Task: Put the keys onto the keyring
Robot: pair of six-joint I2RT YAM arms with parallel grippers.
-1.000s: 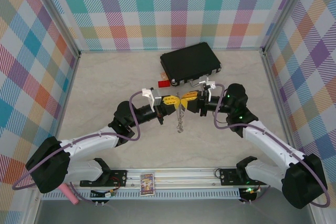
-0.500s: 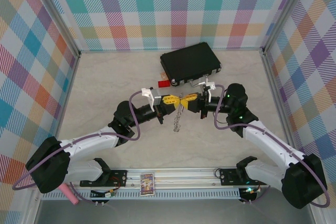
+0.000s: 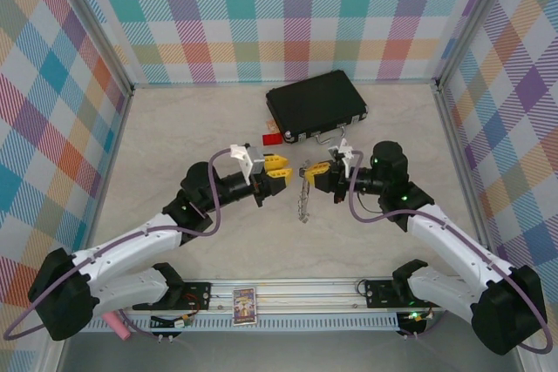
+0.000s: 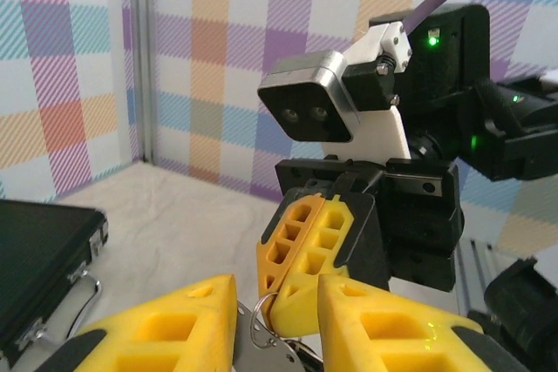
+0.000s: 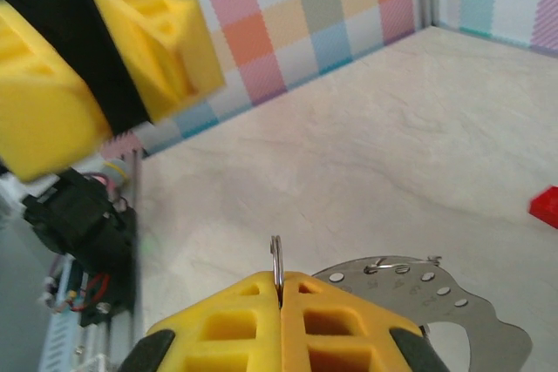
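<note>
My right gripper (image 3: 309,173) (image 5: 279,278) is shut on a thin wire loop (image 5: 276,254) that stands edge-up between its yellow fingertips. From that loop hangs the keyring (image 5: 410,289), a flat grey metal ring with small dots round its rim. In the top view it dangles as a metal bunch (image 3: 302,199) above the table, and I cannot tell the keys apart in it. My left gripper (image 3: 281,172) (image 4: 276,285) is open with nothing between its fingers, a short gap left of the right fingertips. The loop (image 4: 261,324) shows just beyond them.
A closed black case (image 3: 316,106) with a silver handle lies at the back of the table. A small red tag (image 3: 273,138) sits in front of its left corner. Bare pale tabletop (image 3: 174,137) lies left and in front of the arms.
My left gripper has opened, let go of the bunch and drawn back to the left. The right gripper has closed, and the bunch now hangs from it alone.
</note>
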